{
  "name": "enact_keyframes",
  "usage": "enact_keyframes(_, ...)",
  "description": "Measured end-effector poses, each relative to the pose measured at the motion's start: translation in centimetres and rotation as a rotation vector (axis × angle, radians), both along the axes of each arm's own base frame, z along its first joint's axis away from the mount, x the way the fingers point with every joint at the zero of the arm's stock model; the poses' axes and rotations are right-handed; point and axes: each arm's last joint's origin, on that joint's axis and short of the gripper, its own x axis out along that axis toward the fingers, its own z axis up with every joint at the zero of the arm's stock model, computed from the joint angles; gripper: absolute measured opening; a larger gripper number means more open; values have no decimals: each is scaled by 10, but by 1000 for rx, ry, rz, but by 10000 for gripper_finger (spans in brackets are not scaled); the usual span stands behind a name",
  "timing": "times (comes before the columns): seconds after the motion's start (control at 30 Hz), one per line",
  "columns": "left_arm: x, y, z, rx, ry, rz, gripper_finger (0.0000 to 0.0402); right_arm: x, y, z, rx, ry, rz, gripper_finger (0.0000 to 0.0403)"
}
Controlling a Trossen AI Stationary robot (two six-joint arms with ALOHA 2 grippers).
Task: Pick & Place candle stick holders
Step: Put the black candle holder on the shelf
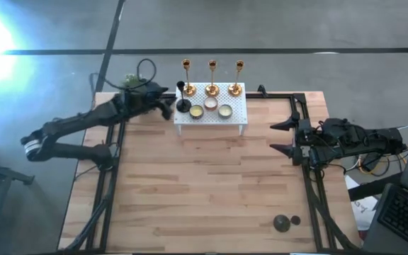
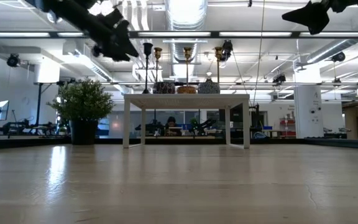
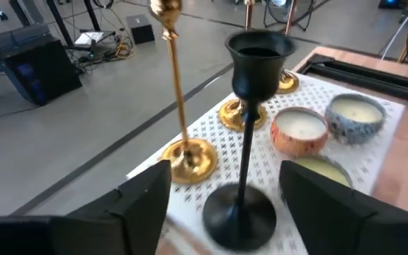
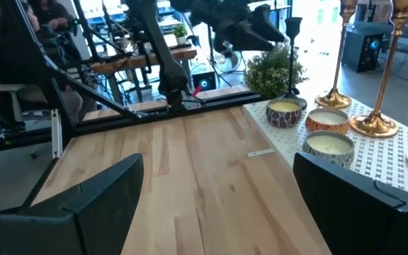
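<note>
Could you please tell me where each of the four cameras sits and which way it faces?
High: overhead, looking straight down; both arms show.
Low: table height, facing the white rack; arms overhead.
Left wrist: faces the black candlestick beyond the left gripper fingers.
Right wrist: faces across the table; right gripper open.
All four share the rack and gold candlesticks.

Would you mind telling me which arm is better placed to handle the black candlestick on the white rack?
Left. Its end effector is open just left of the black candlestick on the rack; the right end effector waits at the table's right edge.
</note>
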Motion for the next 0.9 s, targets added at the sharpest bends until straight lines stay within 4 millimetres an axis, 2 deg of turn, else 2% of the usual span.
enact_keyframes(0.1,-23,-15,13,-1,-18,-42,277,0,0,2,-2,-25,1,359)
enact_keyframes(0.17,-36,-28,18,-4,-76,-139,278,0,0,3,-42,-29,20,359)
enact_keyframes(0.27,-55,-46,15,-26,-176,-299,277,0,4,3,-87,-9,154,359)
enact_keyframes(0.43,-79,-65,-22,-46,-251,-388,276,-1,10,-5,6,73,344,359)
enact_keyframes(0.63,-100,-75,-58,-56,-381,-384,275,10,15,-20,103,252,325,359)
enact_keyframes(0.8,-107,-79,-73,-52,-496,-387,275,25,25,-19,88,277,331,359)
enact_keyframes(0.9,-107,-79,-90,-122,-482,-372,275,33,32,-18,89,309,329,359)
